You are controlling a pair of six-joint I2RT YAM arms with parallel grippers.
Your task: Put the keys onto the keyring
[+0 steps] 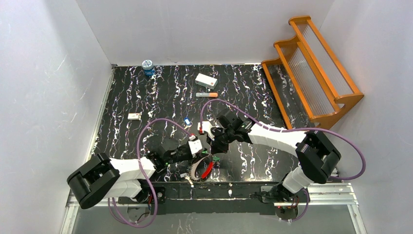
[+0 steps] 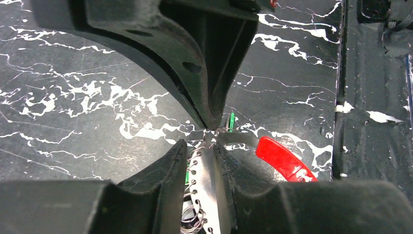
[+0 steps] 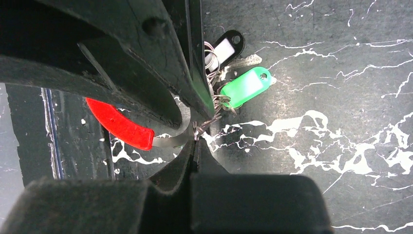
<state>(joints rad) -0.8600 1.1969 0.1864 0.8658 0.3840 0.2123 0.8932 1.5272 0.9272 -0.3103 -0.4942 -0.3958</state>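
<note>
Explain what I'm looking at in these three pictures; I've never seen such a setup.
These are two robot arms bolted to a table. The top picture looks down from above: left arm on the left, right arm on the right. The other two come from cameras on each wrist, so the black shapes at the bottom are that arm's own fingers. The left gripper is closing on the silver band of the keyring. The right gripper is closed where that band meets the wire loops of a green-tagged key and a black-tagged one. Also on the table: a blue-tagged key, a marker, a white box and a blue-lidded jar; a wooden rack stands at the right.
</note>
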